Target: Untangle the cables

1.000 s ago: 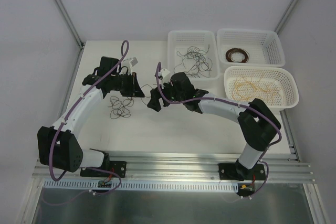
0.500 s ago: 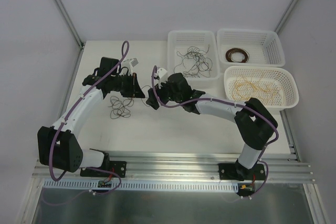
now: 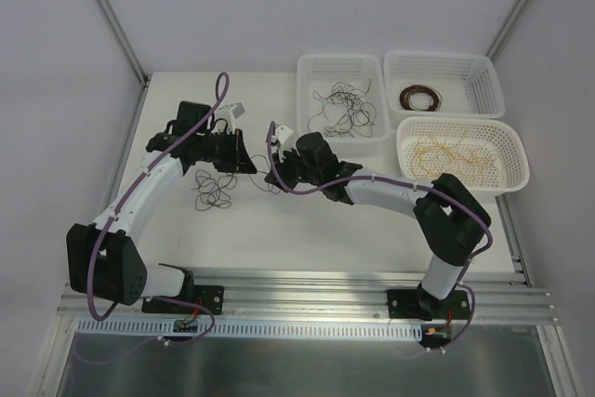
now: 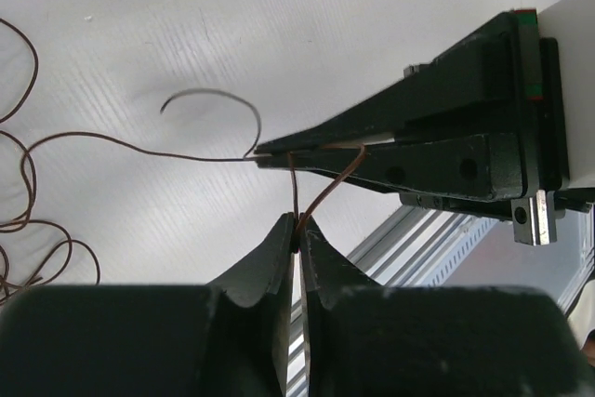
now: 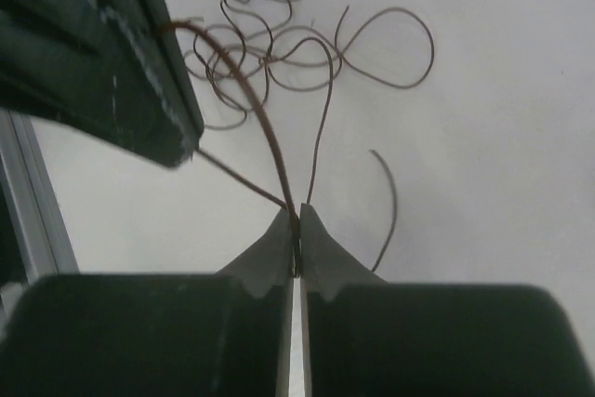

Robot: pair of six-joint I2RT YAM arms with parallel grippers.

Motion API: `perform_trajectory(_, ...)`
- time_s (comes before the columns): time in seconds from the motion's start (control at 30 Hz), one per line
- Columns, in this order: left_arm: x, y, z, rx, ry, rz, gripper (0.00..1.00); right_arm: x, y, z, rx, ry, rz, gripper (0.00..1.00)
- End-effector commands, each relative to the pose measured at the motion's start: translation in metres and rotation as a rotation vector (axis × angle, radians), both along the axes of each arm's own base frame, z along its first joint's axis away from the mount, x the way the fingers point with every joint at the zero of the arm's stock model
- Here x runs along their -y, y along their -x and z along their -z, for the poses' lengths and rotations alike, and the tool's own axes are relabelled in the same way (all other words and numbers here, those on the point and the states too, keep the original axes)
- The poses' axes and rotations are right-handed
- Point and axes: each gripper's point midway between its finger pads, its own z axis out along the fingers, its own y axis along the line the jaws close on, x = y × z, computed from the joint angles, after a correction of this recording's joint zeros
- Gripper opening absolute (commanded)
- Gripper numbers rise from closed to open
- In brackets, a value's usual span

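Note:
A loose tangle of thin dark brown cables (image 3: 214, 191) lies on the white table, left of centre. One strand rises from it to both grippers. In the left wrist view my left gripper (image 4: 298, 230) is shut on that brown cable (image 4: 139, 150), with the right gripper's fingers (image 4: 307, 141) just beyond it. In the right wrist view my right gripper (image 5: 297, 216) is shut on the same kind of brown strand (image 5: 251, 109), the tangle (image 5: 265, 44) lying behind. From above, the left gripper (image 3: 249, 166) and right gripper (image 3: 271, 177) nearly touch tip to tip.
Three white baskets stand at the back right: one (image 3: 309, 109) with black wires, one (image 3: 483, 76) with a dark brown coil, one (image 3: 516, 160) with yellow-tan wires. A metal rail (image 3: 307, 290) runs along the table's near edge.
My right gripper moved a little left toward the left gripper and went from open to shut on the brown strand. The left arm stayed put, still pinching its cable.

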Motion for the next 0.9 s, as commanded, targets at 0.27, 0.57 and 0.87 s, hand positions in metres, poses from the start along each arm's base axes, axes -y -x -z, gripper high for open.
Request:
perform_trajectory(0.27, -0.015, -0.011, -0.014, 0.137, -0.079, -0.069, 0.58, 0.070, 0.033, -0.040, 0.059, 0.107, 0.033, 0.01)
perform_trajectory(0.57, -0.036, -0.022, -0.009, 0.145, -0.148, -0.189, 0.88, 0.154, 0.028, -0.158, 0.191, 0.143, 0.253, 0.01)
perform_trajectory(0.87, -0.035, -0.023, 0.001, 0.110, -0.156, -0.190, 0.83, 0.226, 0.030, -0.288, 0.375, 0.020, 0.490, 0.01)
